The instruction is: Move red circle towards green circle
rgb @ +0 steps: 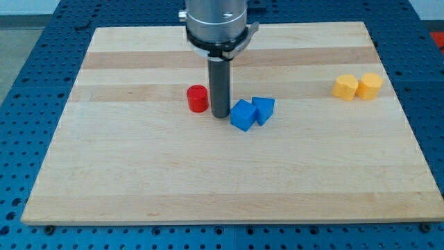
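Observation:
The red circle (198,98), a short red cylinder, stands on the wooden board (208,180) a little left of the middle. My tip (220,115) rests on the board just to the right of the red circle, close to it, between it and the blue blocks. No green circle shows in the view.
A blue cube (243,115) and a blue triangular block (263,110) touch each other just right of my tip. Two yellow blocks (345,87) (370,85) sit side by side near the board's right edge. A blue perforated table surrounds the board.

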